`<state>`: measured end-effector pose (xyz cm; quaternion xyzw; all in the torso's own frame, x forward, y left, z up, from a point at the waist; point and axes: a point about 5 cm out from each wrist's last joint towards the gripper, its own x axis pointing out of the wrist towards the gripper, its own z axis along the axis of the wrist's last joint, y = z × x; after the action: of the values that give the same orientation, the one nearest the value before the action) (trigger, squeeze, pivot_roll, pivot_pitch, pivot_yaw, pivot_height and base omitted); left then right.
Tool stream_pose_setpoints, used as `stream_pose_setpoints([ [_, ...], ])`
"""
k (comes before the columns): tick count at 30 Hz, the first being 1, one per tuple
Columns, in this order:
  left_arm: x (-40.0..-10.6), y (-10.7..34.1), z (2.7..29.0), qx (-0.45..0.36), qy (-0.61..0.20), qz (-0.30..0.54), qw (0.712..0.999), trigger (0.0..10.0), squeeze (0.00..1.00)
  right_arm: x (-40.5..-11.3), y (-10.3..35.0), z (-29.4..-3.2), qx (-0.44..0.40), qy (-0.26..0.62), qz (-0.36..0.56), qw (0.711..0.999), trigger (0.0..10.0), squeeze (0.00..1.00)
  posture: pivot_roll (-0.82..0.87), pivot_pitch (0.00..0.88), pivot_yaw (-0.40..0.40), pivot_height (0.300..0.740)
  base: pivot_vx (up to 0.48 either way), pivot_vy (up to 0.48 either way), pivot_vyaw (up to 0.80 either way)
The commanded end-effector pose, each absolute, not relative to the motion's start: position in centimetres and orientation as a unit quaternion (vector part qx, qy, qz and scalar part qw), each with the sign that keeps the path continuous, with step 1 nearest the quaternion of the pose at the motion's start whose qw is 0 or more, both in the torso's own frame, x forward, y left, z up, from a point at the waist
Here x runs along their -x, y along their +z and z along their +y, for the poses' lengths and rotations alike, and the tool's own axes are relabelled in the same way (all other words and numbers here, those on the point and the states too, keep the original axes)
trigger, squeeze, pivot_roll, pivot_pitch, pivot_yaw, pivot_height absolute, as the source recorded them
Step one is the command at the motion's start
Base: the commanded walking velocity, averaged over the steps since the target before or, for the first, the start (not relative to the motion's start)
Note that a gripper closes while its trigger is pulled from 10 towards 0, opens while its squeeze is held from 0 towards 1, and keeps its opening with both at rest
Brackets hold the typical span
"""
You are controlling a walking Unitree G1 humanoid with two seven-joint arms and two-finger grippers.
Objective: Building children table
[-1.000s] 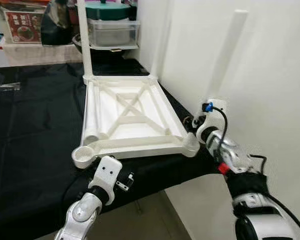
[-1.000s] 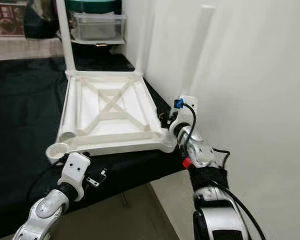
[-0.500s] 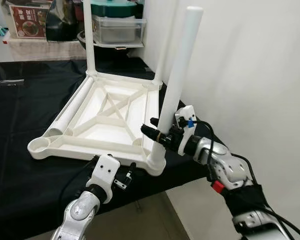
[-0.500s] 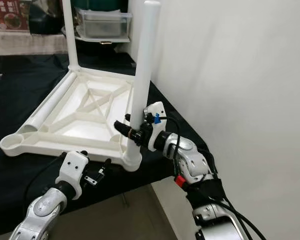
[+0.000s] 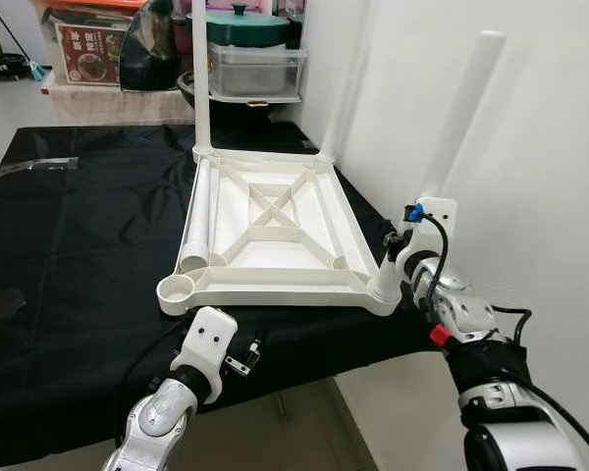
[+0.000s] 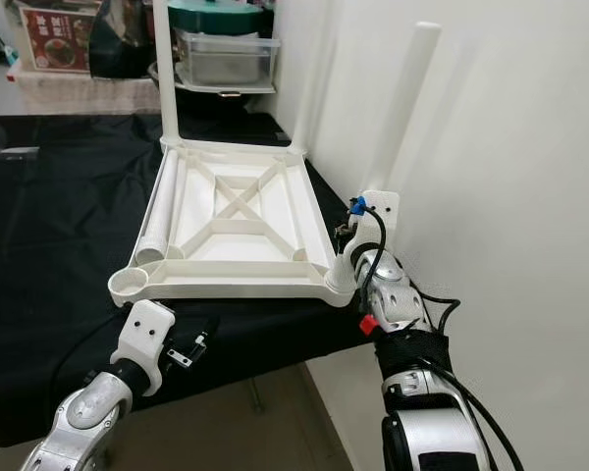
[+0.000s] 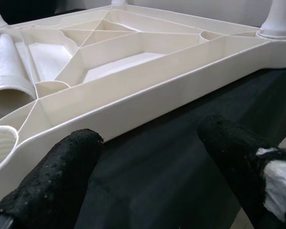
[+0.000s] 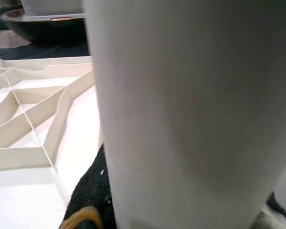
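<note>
Half a second ago the table top sat skewed with its near right corner swung left; now it lies square on the black cloth, underside up. Its near right socket holds an upright leg gripped low by the right gripper; the near left socket holds nothing. A loose leg lies in the left channel. Left gripper hovers wide apart before the near rim, seen close from its wrist.
</note>
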<state>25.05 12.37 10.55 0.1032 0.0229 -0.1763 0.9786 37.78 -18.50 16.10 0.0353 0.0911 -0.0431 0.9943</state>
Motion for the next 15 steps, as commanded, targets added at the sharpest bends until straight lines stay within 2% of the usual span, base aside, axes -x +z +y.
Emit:
stream_pose_setpoints([
  [1, -25.1, 10.4, 12.2, -0.109, -0.181, 0.026, 0.977, 10.0, 0.0, -37.3, 13.2, -17.5, -0.019, -0.019, 0.168, 0.985, 10.0, 0.0, 0.05, 0.0, -0.149, 0.74, 0.0, 0.0, 0.0],
  [5, -25.1, 10.4, 12.2, -0.109, -0.181, 0.026, 0.977, 10.0, 0.0, -37.6, 14.6, -15.9, -0.047, 0.034, 0.123, 0.991, 10.0, 0.0, 0.05, 0.0, -0.151, 0.74, 0.0, 0.0, 0.0],
  [6, -25.2, 10.4, 12.2, -0.108, -0.18, 0.025, 0.977, 10.0, 0.0, -37.8, 15.3, -15.6, -0.063, 0.051, 0.102, 0.991, 10.0, 1.0, 0.05, 0.0, -0.154, 0.74, 0.0, 0.0, 0.0],
  [8, -25.2, 10.5, 12.1, -0.107, -0.18, 0.024, 0.977, 10.0, 0.0, -37.9, 16.5, -15.2, -0.075, 0.083, 0.074, 0.991, 10.0, 1.0, 0.05, 0.0, -0.155, 0.74, 0.0, 0.0, 0.0],
  [9, -25.2, 10.4, 12.1, -0.106, -0.181, 0.024, 0.978, 10.0, 0.0, -37.8, 17.8, -14.5, -0.098, 0.134, 0.047, 0.985, 10.0, 0.0, 0.05, 0.0, -0.153, 0.74, 0.0, 0.0, 0.0],
  [10, -25.2, 10.4, 12.1, -0.106, -0.181, 0.024, 0.978, 10.0, 0.0, -37.8, 17.8, -14.5, -0.098, 0.134, 0.047, 0.985, 10.0, 0.0, 0.05, 0.0, -0.153, 0.74, 0.0, 0.0, 0.0],
  [11, -25.1, 10.4, 12.1, -0.107, -0.181, 0.025, 0.977, 10.0, 0.0, -37.2, 19.4, -13.6, -0.116, 0.209, 0.009, 0.971, 10.0, 0.0, 0.05, 0.0, -0.153, 0.74, 0.0, 0.0, 0.0],
  [12, -25.1, 10.4, 12.1, -0.107, -0.181, 0.025, 0.977, 10.0, 0.0, -37.2, 19.4, -13.6, -0.116, 0.209, 0.009, 0.971, 10.0, 0.0, 0.05, 0.0, -0.153, 0.74, 0.0, 0.0, 0.0],
  [13, -25.1, 10.4, 12.1, -0.107, -0.181, 0.025, 0.977, 10.0, 0.0, -36.3, 20.6, -12.8, -0.127, 0.281, -0.02, 0.951, 10.0, 0.0, 0.05, 0.0, -0.153, 0.74, 0.0, 0.0, 0.0],
  [14, -25.1, 10.4, 12.1, -0.107, -0.181, 0.025, 0.977, 10.0, 0.0, -36.3, 20.6, -12.8, -0.127, 0.281, -0.02, 0.951, 10.0, 0.0, 0.05, 0.0, -0.153, 0.74, 0.0, 0.0, 0.0],
  [15, -25.1, 10.4, 12.2, -0.107, -0.18, 0.025, 0.977, 10.0, 0.0, -34.9, 21.3, -12.0, -0.118, 0.367, -0.035, 0.922, 10.0, 0.0, 0.05, 0.0, -0.153, 0.74, 0.0, 0.0, 0.0],
])
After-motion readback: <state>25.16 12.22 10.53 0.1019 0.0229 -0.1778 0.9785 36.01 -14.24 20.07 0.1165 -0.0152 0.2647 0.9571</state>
